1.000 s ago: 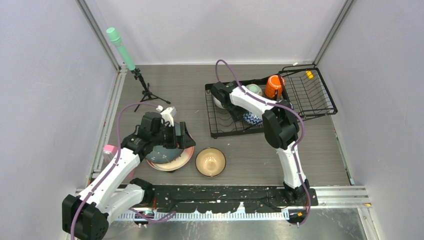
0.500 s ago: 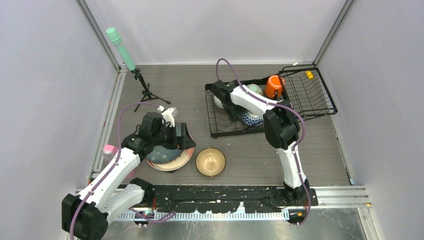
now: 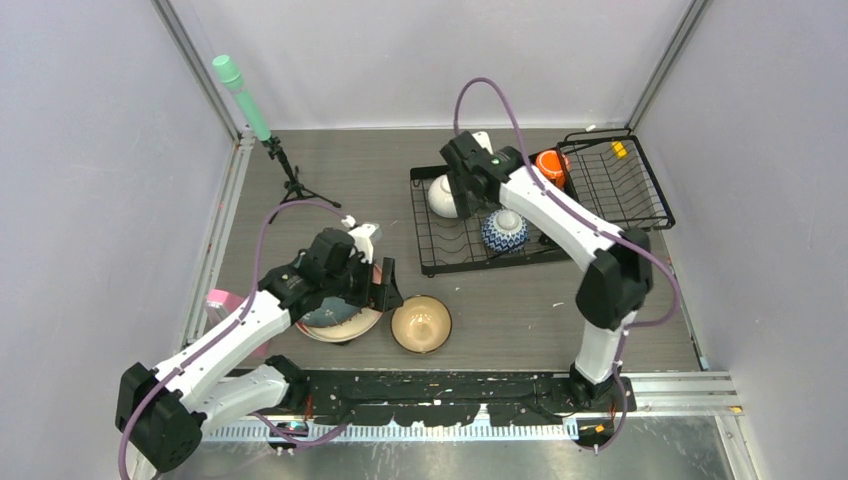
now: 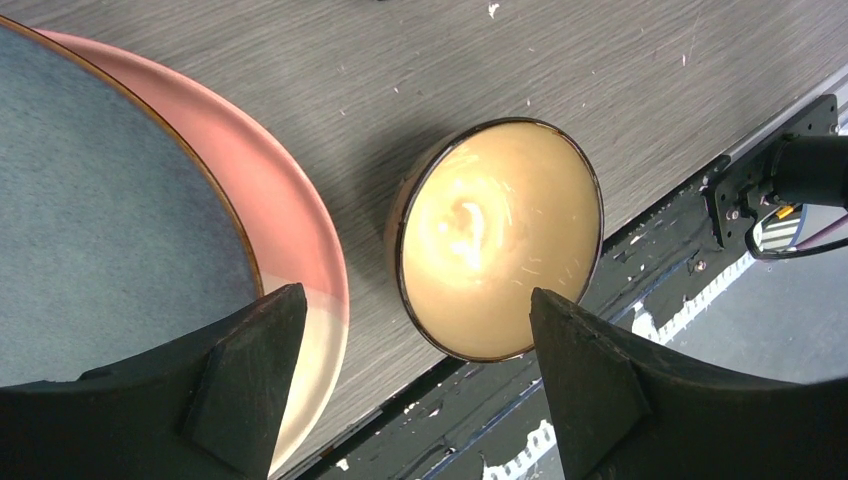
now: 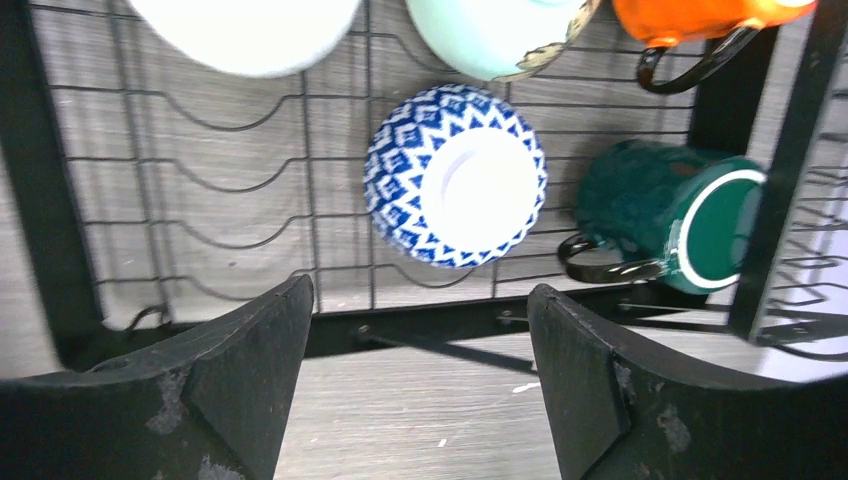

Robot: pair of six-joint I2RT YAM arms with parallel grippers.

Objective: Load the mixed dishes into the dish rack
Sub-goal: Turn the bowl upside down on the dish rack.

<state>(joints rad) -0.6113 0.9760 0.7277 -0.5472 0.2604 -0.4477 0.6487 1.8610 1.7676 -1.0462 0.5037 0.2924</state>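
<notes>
Right gripper (image 5: 418,295) sits higher now, fingers wide above the blue-patterned bowl (image 5: 455,190); left gripper (image 4: 417,298), also wide, frames the brown bowl (image 4: 500,240).

- Top view: bright, even light from overhead; the arms throw only faint, soft shadows on the grey worktop (image 3: 500,300).
- Left wrist view: white streaky glare inside the brown bowl (image 4: 500,240), with a soft dark shadow along its left side.
- Right wrist view: the blue-patterned bowl (image 5: 455,190) is fairly crisp; the dark teal mug (image 5: 650,215) and orange mug (image 5: 700,15) look smeared.
- Both wrist views: the black fingers (image 4: 250,380) at the bottom edge are dark but sharp-edged.
</notes>
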